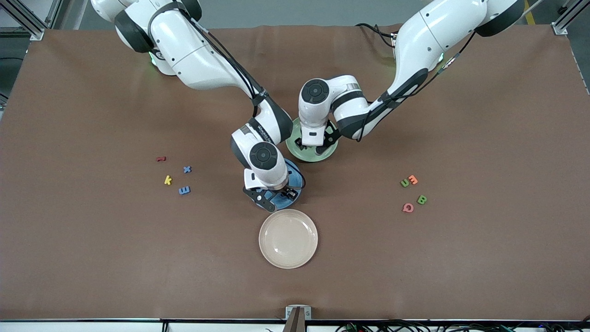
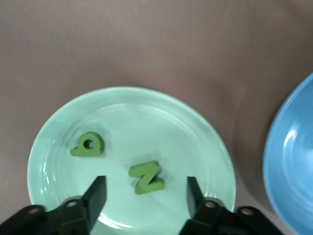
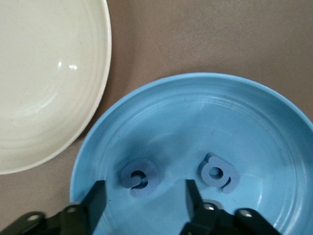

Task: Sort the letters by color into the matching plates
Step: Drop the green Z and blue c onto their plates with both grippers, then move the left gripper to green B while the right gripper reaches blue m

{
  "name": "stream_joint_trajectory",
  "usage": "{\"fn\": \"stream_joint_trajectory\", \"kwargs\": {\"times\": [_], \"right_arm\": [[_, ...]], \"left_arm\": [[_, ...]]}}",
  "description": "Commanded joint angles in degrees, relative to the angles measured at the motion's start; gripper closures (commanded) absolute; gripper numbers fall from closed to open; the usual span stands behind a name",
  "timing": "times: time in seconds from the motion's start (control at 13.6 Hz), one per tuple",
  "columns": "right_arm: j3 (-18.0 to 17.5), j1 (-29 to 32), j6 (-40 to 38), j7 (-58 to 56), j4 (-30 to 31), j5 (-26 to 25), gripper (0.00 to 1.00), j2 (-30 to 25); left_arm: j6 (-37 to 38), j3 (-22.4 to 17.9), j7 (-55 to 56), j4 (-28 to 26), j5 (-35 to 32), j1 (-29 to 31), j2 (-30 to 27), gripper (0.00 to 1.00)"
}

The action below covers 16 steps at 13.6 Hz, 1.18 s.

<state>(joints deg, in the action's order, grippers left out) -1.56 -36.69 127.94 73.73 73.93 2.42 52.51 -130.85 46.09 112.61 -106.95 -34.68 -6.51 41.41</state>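
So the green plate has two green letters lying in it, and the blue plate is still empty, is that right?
Not quite. The green plate does hold two green letters, the q and the N, but the blue plate is not empty: the right wrist view shows two blue letters lying in it.

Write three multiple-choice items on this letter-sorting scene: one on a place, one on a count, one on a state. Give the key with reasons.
1. Where is the green N?
A. on the brown table
B. in the green plate
C. in the cream plate

2. How many blue letters lie in the blue plate?
A. none
B. two
C. four

3. How does the left tool stand?
A. open over the green plate, holding nothing
B. shut on the N
C. open over the cream plate

Key: B, the left wrist view shows the N lying in the green plate beside the green q. B, the right wrist view shows the blue G and the blue 6-shape there. A, its fingers stand apart either side of the N, which lies flat.
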Motion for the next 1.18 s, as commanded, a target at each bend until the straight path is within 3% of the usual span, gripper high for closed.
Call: {"fn": "stream_joint_trajectory", "kwargs": {"times": [0.0, 0.29, 0.59, 0.74, 0.88, 1.11], "right_arm": [[-0.02, 0.3, -3.65, -0.07, -1.86, -0.31, 0.0, -0.38], [0.15, 3.46, -10.94, -9.19, -1.95, -0.22, 0.0, -2.67], [0.06, 10.74, -16.92, -26.23, -0.28, 0.04, 0.0, -7.15], [0.06, 14.87, -15.19, -35.01, 5.93, -0.13, 0.0, -10.91], [0.07, 20.14, -7.84, -46.34, 17.32, -0.13, 0.0, -17.23], [0.15, 25.6, 0.62, -60.25, 29.14, -0.13, 0.0, -22.09]], "left_arm": [[0.51, -0.13, -0.63, 0.08, -1.44, 3.68, -2.29, 0.0], [2.08, 0.05, -13.16, 0.7, -1.97, 15.27, -6.86, 0.0], [2.09, -0.13, -31.53, 1.92, -1.97, 27.13, -6.52, 0.01], [2.09, -0.3, -37.62, 2.98, -1.97, 31.89, -6.08, 0.01], [1.3, -1.09, -39.32, 4.91, -2.06, 35.5, -2.84, 0.03], [-0.37, -4.77, -38.43, 5.09, -1.89, 35.25, -2.04, 0.04]]}}
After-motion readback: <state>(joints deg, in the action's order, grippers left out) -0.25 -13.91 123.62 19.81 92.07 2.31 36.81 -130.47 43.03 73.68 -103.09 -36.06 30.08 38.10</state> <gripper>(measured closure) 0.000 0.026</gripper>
